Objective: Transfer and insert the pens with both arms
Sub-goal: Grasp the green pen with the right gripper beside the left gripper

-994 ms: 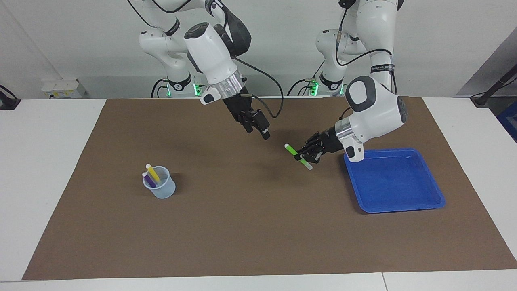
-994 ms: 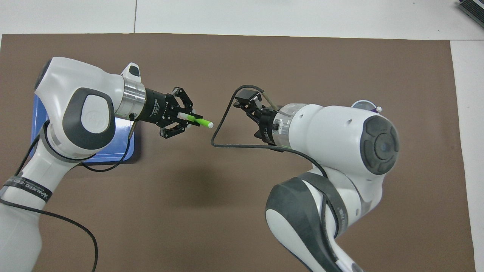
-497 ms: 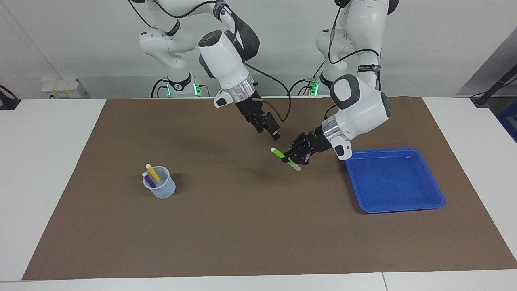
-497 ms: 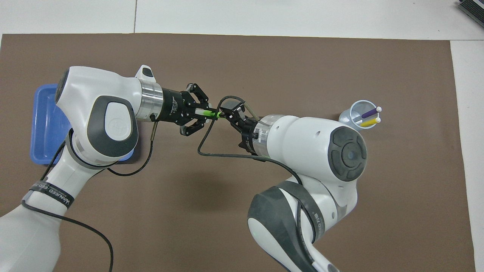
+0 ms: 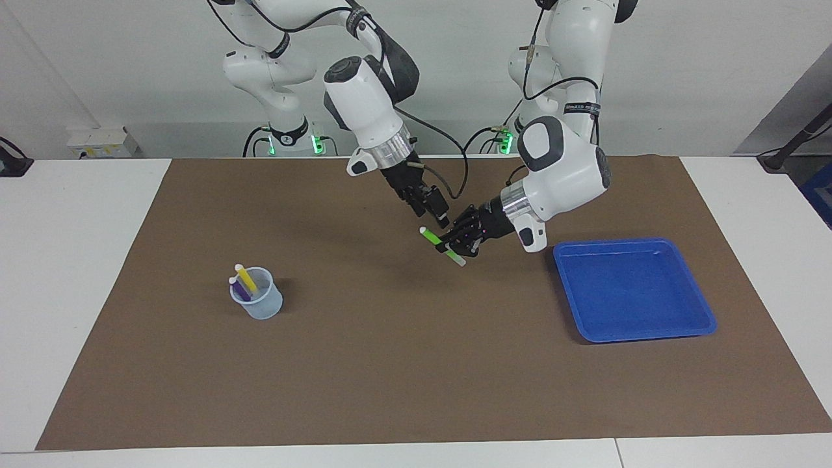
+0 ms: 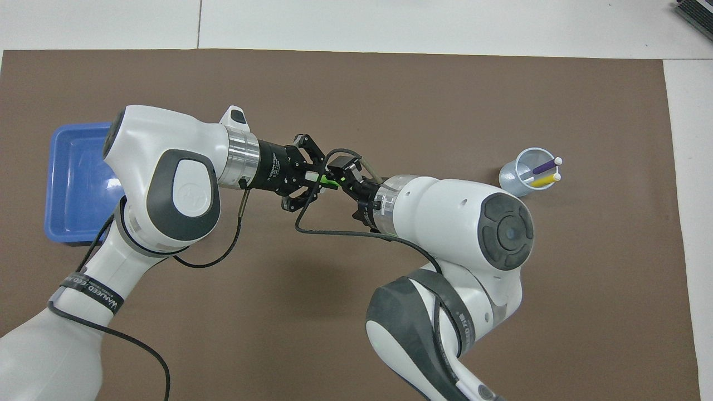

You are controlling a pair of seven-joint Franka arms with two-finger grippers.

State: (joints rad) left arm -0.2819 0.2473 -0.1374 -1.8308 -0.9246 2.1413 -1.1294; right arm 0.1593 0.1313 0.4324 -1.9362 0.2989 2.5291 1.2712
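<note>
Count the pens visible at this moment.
3. The purple pen and yellow pen stand in the cup. The green pen is held by the left gripper over the mat, the right gripper beside it.

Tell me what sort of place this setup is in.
Probably a robotics lab or test bench. Two white robot arms are mounted at one edge of a white table covered by a brown mat, against a bare wall, and the props are few: a blue tray and a small cup holding pens.
</note>
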